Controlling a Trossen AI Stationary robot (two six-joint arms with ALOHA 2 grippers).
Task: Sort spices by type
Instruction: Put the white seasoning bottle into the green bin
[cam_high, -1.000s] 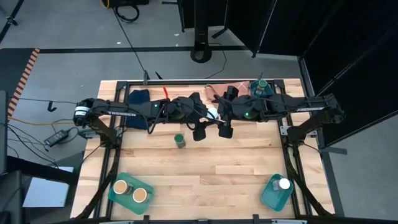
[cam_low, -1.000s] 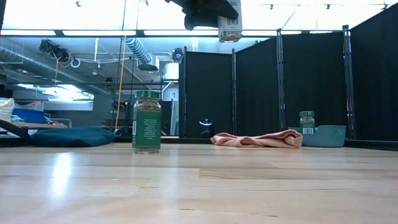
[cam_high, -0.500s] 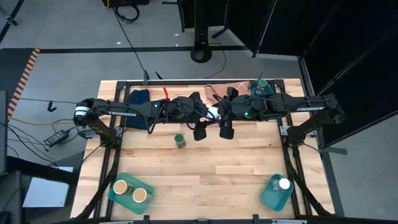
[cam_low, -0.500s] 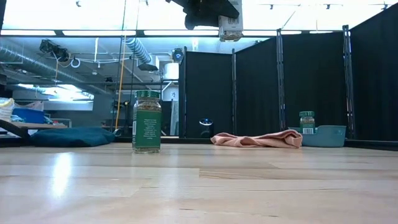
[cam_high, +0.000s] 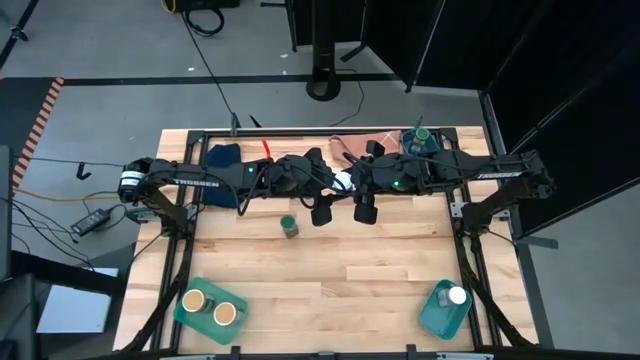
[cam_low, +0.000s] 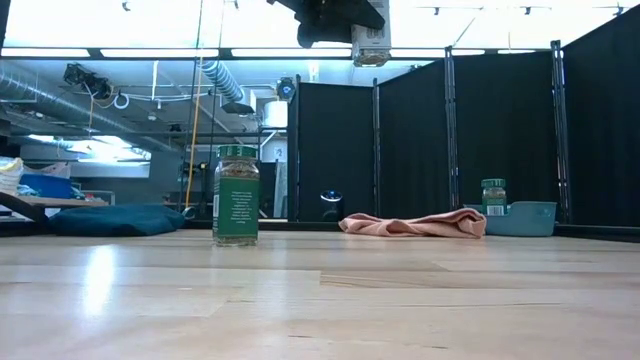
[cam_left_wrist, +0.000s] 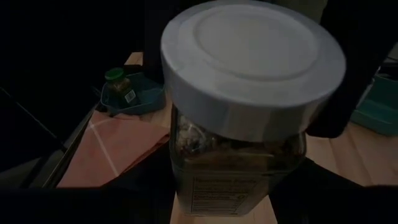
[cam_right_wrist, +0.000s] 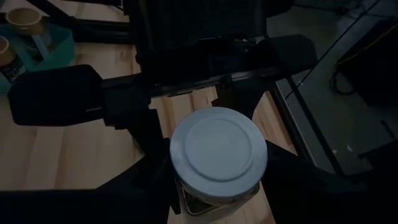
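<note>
A: Where was the white-lidded jar (cam_high: 343, 182)?

B: Raised off the table (cam_high: 330, 280), over its back middle, between both wrists. The right gripper (cam_high: 350, 185) was clamped on its body. The left gripper (cam_high: 333, 183) flanked it; grip cannot be told.

A: The other spices?

B: One green-lidded jar (cam_high: 288, 226) stood alone, upright, on the wood near the middle. A second green-lidded one (cam_high: 419, 135) sat in the back-right bin (cam_high: 432, 145). Two tan-lidded jars (cam_high: 210, 306) shared the front-left bin (cam_high: 185, 318); another white-lidded one (cam_high: 457, 295) sat in the front-right bin (cam_high: 434, 318).
</note>
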